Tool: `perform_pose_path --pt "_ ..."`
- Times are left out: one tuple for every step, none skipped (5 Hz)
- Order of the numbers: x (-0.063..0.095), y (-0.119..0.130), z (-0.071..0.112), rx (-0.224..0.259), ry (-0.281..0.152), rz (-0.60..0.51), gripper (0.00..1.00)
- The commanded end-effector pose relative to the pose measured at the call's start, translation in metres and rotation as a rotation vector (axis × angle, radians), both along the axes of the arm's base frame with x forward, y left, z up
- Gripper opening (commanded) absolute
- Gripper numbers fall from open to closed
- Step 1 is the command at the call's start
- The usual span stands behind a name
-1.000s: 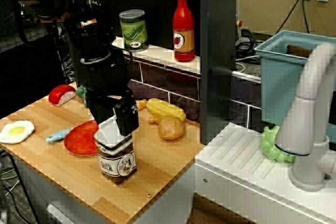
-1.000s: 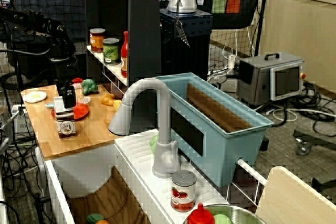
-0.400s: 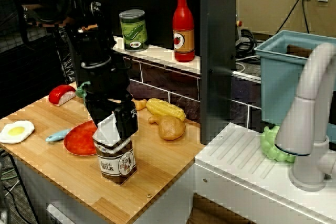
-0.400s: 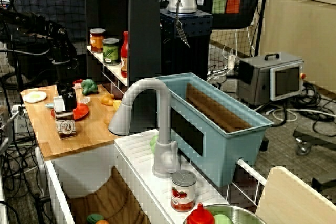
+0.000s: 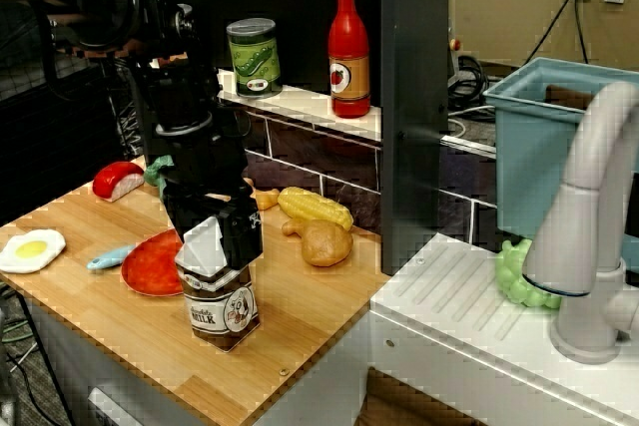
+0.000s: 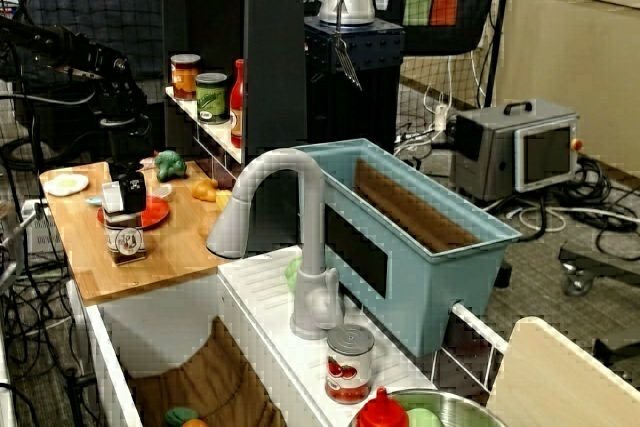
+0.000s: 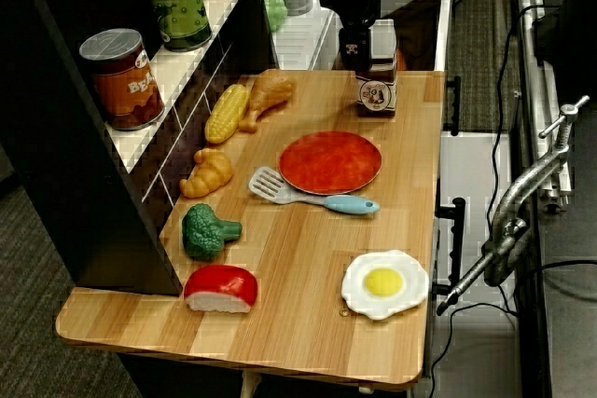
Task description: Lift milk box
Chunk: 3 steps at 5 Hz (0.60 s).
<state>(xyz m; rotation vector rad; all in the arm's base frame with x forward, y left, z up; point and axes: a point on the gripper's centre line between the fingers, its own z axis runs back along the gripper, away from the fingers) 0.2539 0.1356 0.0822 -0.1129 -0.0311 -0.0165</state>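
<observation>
**Hand clamped on milk box top**

While the hand [image 5: 213, 231] grips the white gable of the milk box [image 5: 220, 291], black fingers [image 5: 242, 228] press either side of the top. Whether the box base touches the desk [image 5: 300, 321] or sits just clear cannot be told. Box stands upright near the desk's front edge, label facing the camera. Just beside it lies the red plate [image 5: 153, 264]; a chicken drumstick and corn [image 5: 315, 209] sit behind, apart from the box.
</observation>
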Motion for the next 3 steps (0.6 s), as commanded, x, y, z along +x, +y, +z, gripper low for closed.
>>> perform_pose_path --pt "0.003 0.007 0.005 -0.004 -0.017 0.010 0.00" --pt "0.007 0.008 0.011 -0.023 -0.016 0.017 0.00" --pt "0.013 0.005 0.032 -0.075 -0.031 0.023 0.00"
